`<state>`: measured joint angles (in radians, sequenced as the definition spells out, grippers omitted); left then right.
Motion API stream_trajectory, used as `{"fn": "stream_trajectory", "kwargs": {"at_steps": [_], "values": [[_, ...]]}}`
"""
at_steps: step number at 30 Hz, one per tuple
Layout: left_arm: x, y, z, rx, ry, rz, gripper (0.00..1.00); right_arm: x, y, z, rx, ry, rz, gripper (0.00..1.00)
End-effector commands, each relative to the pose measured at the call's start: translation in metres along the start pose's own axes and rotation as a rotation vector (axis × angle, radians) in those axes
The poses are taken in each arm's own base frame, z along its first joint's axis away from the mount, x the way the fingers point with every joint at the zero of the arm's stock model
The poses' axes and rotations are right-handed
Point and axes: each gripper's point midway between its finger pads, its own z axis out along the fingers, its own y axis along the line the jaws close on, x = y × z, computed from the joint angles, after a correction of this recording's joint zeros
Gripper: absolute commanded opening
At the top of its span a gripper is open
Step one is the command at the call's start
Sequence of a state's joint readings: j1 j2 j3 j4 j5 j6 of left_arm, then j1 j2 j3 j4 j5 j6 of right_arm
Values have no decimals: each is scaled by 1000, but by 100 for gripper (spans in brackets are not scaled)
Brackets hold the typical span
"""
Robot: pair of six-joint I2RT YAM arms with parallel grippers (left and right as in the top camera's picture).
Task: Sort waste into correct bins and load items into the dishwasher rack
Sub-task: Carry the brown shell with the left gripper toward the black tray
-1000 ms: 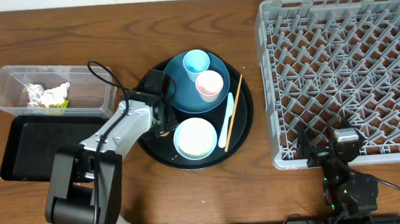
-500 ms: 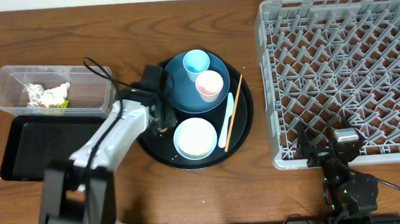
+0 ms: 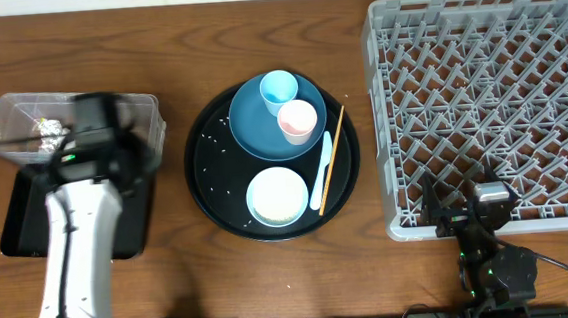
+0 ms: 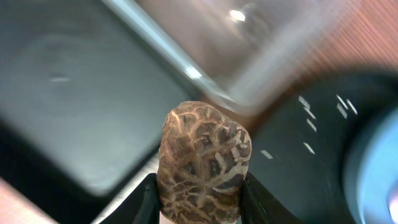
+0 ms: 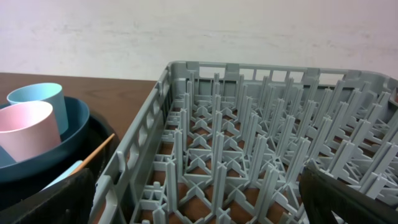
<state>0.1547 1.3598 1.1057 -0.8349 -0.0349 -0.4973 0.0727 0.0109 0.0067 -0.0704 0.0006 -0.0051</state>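
My left gripper is shut on the small brown biscuit-like lump, which sits upright between both fingers. From overhead the left gripper is blurred, above the right end of the clear tub and the back of the shallow black tray. In the tub lie the tissue and wrapper. The round black tray carries rice grains, the blue plate with the pale blue cup and pink cup, the bowl, spoon and chopstick. My right gripper stands open at the near edge of the grey rack.
In the left wrist view the black tray lies at left, the tub's wall above, and the round tray with rice grains at right. In the right wrist view the rack's pegs stand between my open fingers.
My left arm has swung left from the round black tray to above the tub and shallow black tray, carrying the brown lump. The right arm has not moved.
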Motion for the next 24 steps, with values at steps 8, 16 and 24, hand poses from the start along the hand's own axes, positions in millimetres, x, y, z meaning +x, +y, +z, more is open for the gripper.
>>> {"fn": "stream_trajectory", "kwargs": {"at_steps": [8,16,24], "values": [[-41,116,-5,-168,-64,-381,26,1,0,0,4,2,-8,99],[-33,158,23,-263,12,-487,25,1,0,0,4,1,-8,99],[-22,182,58,-331,108,-557,25,1,0,0,4,2,-8,99]]}}
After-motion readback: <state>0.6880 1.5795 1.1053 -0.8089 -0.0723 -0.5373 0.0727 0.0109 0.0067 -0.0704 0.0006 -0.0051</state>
